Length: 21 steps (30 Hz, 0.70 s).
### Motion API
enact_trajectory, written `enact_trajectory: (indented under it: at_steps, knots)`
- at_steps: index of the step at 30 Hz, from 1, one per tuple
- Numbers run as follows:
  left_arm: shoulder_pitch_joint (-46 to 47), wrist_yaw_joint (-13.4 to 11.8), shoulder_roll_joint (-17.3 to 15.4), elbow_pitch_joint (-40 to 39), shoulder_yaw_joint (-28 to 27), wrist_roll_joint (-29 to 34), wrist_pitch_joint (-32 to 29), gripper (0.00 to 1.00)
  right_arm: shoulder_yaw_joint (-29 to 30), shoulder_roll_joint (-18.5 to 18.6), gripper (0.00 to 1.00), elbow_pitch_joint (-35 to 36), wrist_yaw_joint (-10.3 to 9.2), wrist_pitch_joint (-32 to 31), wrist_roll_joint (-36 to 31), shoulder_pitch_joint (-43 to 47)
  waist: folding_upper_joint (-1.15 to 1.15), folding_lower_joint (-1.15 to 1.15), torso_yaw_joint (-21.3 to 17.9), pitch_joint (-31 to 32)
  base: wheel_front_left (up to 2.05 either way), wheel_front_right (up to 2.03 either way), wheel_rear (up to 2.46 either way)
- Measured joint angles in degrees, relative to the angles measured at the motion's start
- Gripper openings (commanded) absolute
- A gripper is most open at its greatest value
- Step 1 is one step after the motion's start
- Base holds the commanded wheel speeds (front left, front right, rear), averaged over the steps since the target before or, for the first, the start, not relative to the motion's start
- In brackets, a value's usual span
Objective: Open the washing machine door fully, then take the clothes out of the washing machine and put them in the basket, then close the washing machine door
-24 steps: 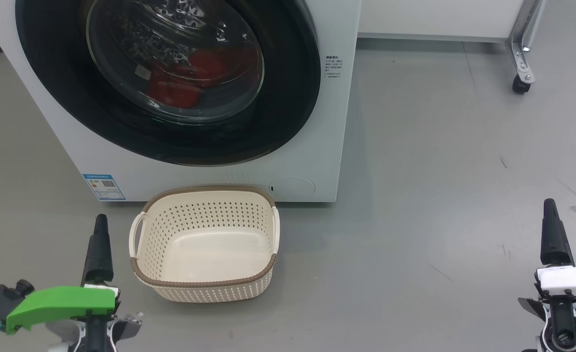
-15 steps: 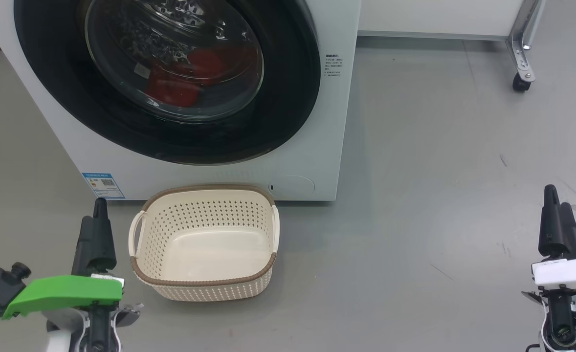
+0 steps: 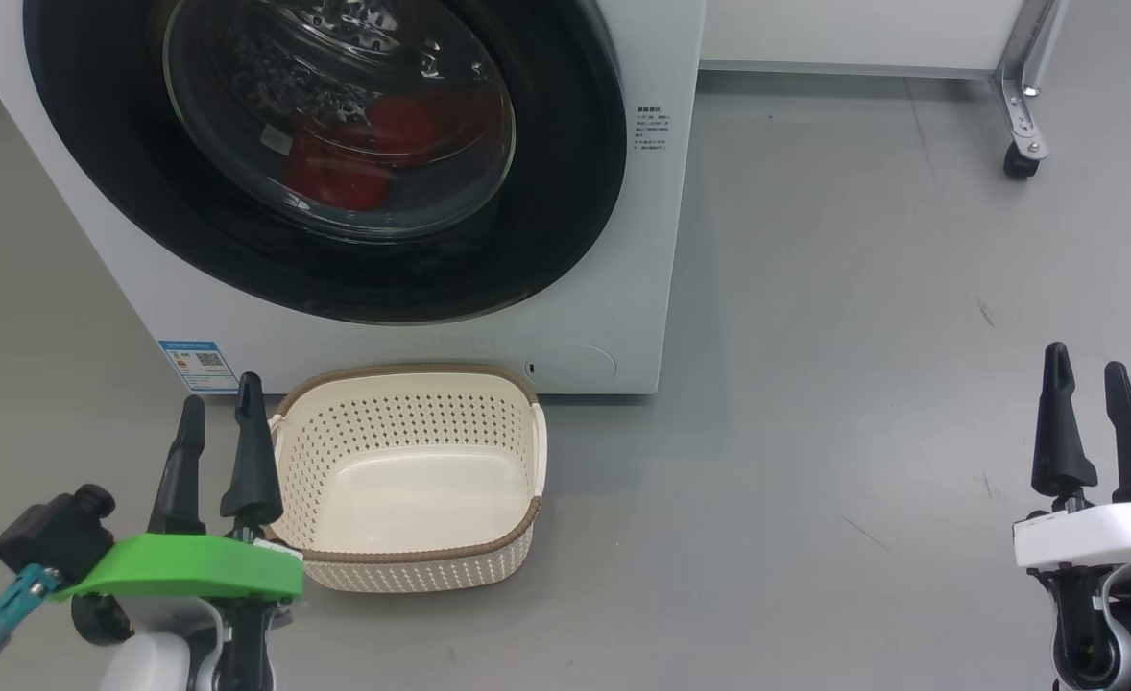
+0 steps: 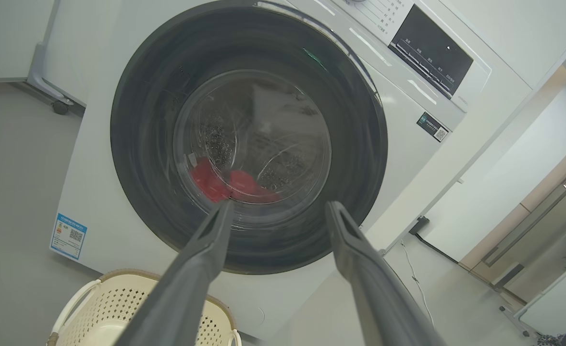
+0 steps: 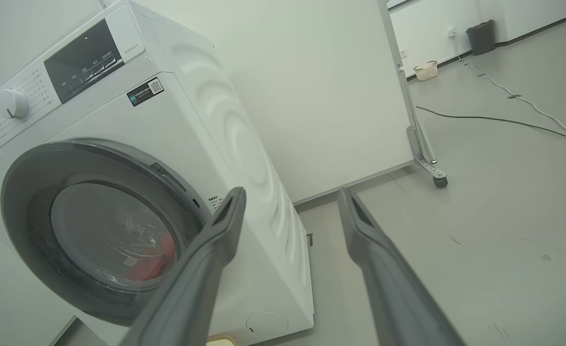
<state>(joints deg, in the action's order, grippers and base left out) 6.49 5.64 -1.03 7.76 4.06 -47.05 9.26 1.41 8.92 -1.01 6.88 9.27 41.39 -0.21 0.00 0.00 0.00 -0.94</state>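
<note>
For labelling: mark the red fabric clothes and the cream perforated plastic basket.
red fabric clothes [image 3: 340,178], head view, middle of the larger red patch
cream perforated plastic basket [image 3: 412,574], head view, front wall

floor [image 3: 863,288]: grey, scuffed
washing machine [image 3: 652,240]: stands on floor
basket [image 3: 412,574]: just before washing machine
castor [image 3: 1015,161]: right of washing machine

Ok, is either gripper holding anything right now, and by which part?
Nothing is held. The left gripper and right gripper are both open and empty, clear of the door. The clothes lie behind its glass.
</note>
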Motion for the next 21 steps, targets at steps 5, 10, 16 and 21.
enact_trajectory:
  at_steps: [5, 10, 16, 21]
  knots:
    - [0.01, -1.41, -0.13, -0.69, 1.60, 7.78, 1.08, 1.00, -1.85, 0.43, 1.00, 0.42, -0.56, 1.10, -5.87, 0.01, 0.00, 0.00, -0.13, -0.05, 0.00, 0.00, 0.00]
    - [-0.01, -3.18, -0.32, -0.45, 3.74, 14.21, 2.15, 1.00, -3.46, 0.75, 1.00, 0.43, -1.37, 1.89, -10.84, 0.07, 0.00, 0.00, -0.32, -0.15, 0.00, 0.00, 0.00]
    - [-0.04, -4.94, -0.47, -0.24, 6.30, 22.85, 3.44, 1.00, -5.41, 1.56, 1.00, -0.14, -2.50, 3.30, -17.53, 0.21, 0.00, 0.00, -0.54, -0.36, 0.00, 0.00, 0.00]
    - [-0.35, -7.19, -0.74, 3.97, 9.22, 26.87, 4.50, 1.00, -6.95, 1.65, 1.00, -1.63, -3.07, 4.25, -21.86, 0.40, 0.00, 0.00, -0.68, -0.46, 0.00, 0.00, 0.00]
